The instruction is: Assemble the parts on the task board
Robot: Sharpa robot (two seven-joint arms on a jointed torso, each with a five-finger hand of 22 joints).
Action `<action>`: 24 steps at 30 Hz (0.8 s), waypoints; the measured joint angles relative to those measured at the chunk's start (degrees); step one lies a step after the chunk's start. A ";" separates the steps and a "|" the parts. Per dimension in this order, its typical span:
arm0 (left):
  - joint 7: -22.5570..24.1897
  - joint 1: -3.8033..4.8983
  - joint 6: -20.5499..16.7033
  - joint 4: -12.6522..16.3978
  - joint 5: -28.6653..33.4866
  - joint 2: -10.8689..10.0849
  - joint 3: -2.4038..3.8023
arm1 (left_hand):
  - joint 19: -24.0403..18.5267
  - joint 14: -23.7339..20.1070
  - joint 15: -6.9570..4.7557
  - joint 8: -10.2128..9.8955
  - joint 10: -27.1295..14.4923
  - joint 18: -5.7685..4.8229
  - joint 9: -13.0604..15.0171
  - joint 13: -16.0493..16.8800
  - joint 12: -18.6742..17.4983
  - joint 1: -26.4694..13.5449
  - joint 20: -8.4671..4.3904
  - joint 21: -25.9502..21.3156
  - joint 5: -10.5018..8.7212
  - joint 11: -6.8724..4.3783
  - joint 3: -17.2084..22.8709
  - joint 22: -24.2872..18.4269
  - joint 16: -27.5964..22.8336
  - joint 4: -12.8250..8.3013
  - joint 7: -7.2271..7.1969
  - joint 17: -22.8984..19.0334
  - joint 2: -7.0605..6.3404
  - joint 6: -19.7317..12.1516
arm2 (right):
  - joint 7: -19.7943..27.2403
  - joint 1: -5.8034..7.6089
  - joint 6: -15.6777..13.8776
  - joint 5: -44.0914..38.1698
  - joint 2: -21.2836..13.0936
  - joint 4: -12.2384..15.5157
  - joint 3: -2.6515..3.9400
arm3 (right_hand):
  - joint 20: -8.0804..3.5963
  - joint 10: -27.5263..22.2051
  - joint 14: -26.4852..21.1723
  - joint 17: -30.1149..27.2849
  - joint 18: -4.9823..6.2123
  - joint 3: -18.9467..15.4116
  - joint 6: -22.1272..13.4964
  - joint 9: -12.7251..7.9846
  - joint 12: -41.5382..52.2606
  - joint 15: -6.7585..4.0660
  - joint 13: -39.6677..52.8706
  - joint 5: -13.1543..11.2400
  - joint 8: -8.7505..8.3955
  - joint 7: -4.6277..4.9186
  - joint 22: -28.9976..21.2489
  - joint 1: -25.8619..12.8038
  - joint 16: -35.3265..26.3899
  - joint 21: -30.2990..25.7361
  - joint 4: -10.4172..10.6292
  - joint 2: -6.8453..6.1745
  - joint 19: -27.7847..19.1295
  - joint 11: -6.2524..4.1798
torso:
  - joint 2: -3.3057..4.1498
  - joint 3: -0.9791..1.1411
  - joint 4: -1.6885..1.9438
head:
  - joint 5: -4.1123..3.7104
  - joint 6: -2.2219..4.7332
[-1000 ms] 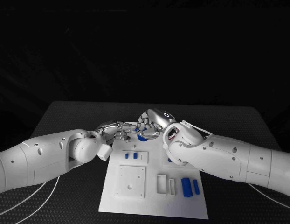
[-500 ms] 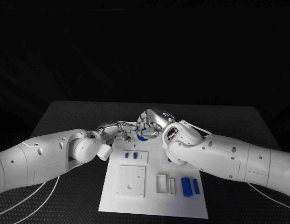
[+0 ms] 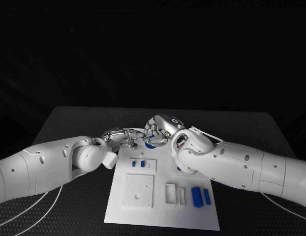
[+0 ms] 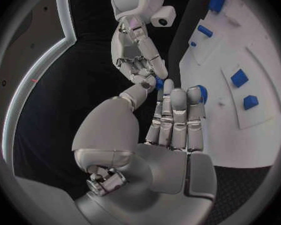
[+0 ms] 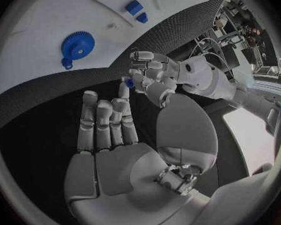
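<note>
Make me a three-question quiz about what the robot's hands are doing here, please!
1. Where do the two hands meet?
A. Over the far end of the task board
B. Beside the table
C. Over the board's near edge

2. What colour is the toothed gear lying on the board?
A. Red
B. Blue
C. Green

3. What is happening to the small blue part by the fingers?
A. It lies flat on the board
B. It is held up where both hands' fingers meet
C. It sits on the black table

Answers:
1 A: the left hand and right hand come together above the far end of the task board.
2 B: the gear is plainly blue on the white plate.
3 B: the small blue part sits between the fingertips, off the board.
</note>
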 measured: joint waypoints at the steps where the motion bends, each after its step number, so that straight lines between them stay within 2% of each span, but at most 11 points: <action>1: 0.03 0.00 -0.01 -0.02 0.00 0.00 0.00 | 0.00 0.01 -0.01 0.00 0.18 0.08 0.00 0.02 0.00 0.00 0.00 0.00 0.00 -0.14 0.00 0.00 0.00 0.00 0.03 0.02 0.00 0.24 | 0.00 0.00 0.01 0.00 0.00 0.00 0.00 | 0.00 0.00 0.00 0.00 -0.01 0.00 0.00 0.00 0.00 0.00 0.00 0.00 0.00 0.00 0.00 0.00 0.00 0.00 0.00 0.00 0.00 0.00 | 0.00 0.00 0.01 | 0.01 0.00; 7: 0.10 0.00 -0.08 -0.16 0.00 0.00 -0.02 | 0.29 0.63 -0.63 0.43 1.77 0.46 -0.03 0.60 0.24 -0.15 0.09 0.44 0.06 -0.88 0.00 -0.01 0.00 -0.46 -0.75 0.12 0.74 1.64 | 0.00 0.02 0.05 0.01 0.03 0.00 0.00 | 0.00 0.00 0.00 0.00 -0.01 0.00 0.00 0.00 0.00 0.01 0.00 0.00 0.00 0.00 0.00 0.00 0.00 0.00 0.00 0.00 0.00 0.00 | -0.01 -0.02 -0.01 | 0.01 -0.06; 24: -0.23 -0.01 -0.01 -0.23 0.04 0.02 -0.01 | 0.49 0.63 -0.63 0.43 1.97 0.38 -0.17 0.79 -0.43 -0.25 -0.11 0.44 0.21 -0.69 -0.41 -0.02 -0.48 -1.17 -0.76 0.11 0.64 1.65 | -0.09 0.02 0.09 0.02 0.28 -0.17 0.00 | 0.00 0.00 0.01 0.00 -0.01 -0.16 -0.01 0.00 0.00 0.02 0.00 0.00 -0.01 -0.01 0.00 0.00 0.00 0.00 -0.16 0.00 0.00 0.00 | -0.01 0.02 0.00 | 0.02 -0.14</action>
